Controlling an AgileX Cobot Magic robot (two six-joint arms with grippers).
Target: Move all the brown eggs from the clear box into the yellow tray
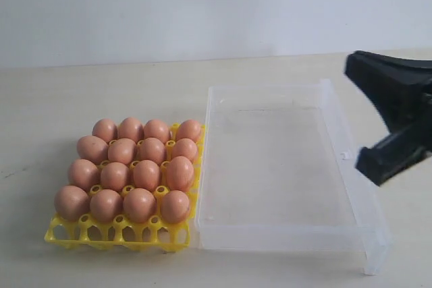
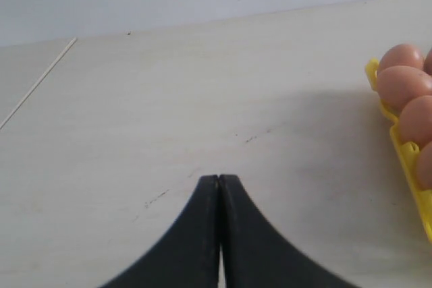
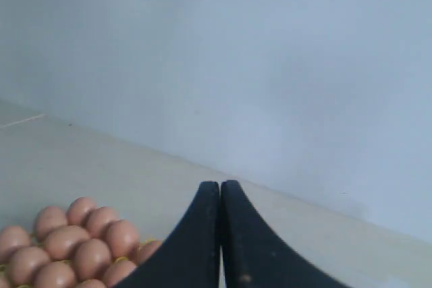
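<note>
Right pincer (image 3: 220,184) closed; brown eggs (image 3: 91,257) close together

Partly seen: right gripper (image 3: 220,187) is cut off at the exterior view's right edge; yellow tray (image 2: 405,160) and brown eggs (image 2: 403,85) cropped by the left wrist view's edge, cups beneath eggs hidden.

I am holding my left end effector (image 2: 219,179), a black, tapering two-fingered claw, fully closed. Its curved fingers (image 2: 189,241) are pressing flat against each other, meeting in one thin seam up to the tips and gripping nothing. My right end effector (image 3: 220,184), black and of the same shape, is pressing its fingers together in the same way, also empty. In the exterior view my right arm (image 1: 405,89) is reaching in from the right edge, hanging in the air.
</note>
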